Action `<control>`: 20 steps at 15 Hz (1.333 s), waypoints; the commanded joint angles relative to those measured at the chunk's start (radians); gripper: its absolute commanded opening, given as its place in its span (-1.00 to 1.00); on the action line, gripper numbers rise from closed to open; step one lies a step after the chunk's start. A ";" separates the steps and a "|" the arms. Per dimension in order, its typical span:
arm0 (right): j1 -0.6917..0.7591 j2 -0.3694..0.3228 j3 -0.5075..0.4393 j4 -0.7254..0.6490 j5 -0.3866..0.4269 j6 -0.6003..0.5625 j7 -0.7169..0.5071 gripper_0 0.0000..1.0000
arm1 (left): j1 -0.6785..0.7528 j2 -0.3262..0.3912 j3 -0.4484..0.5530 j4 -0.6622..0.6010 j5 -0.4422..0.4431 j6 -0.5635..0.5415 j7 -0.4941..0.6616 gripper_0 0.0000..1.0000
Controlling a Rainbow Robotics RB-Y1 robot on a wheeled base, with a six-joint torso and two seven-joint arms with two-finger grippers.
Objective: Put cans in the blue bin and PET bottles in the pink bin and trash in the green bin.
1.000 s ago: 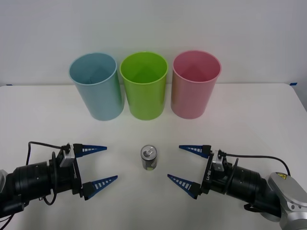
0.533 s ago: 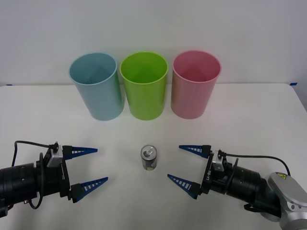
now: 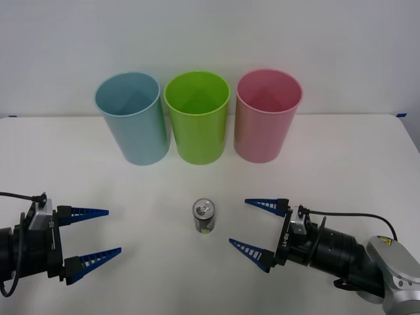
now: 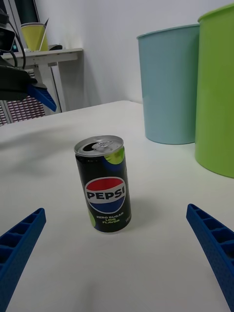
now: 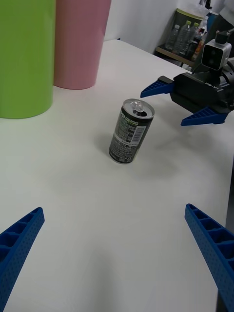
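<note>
Probably light, thin-walled and slick, the can (image 3: 204, 216) wants my spread-wide right pincer (image 3: 255, 228), just beside it, squeezing mid-body; left pincer (image 3: 89, 237), also released, sits farther off.

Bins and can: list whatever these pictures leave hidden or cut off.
- Tall pink round plastic bin: floor hidden by its own wall in the front view; top cut off in the left wrist view.
- Tall lime-green round plastic bin: cut by the edge in both wrist views.
- Small dark drink can: whether any liquid remains cannot be told.
</note>
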 commanded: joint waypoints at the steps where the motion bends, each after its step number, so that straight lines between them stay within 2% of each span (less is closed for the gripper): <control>1: 0.000 0.000 0.000 0.000 0.000 0.000 0.000 1.00 | 0.038 0.022 0.014 -0.020 0.035 -0.003 0.013 1.00; 7: 0.000 0.000 0.000 0.000 0.000 0.000 0.000 1.00 | 0.102 0.026 0.063 -0.140 0.038 -0.008 0.183 1.00; 15: 0.000 0.000 0.000 0.000 0.000 0.000 0.000 1.00 | 0.160 0.029 0.120 -0.226 0.028 -0.046 0.160 1.00; 20: 0.000 0.000 0.000 0.000 0.000 0.000 0.000 1.00 | 0.196 0.031 0.154 -0.232 0.063 -0.069 0.162 1.00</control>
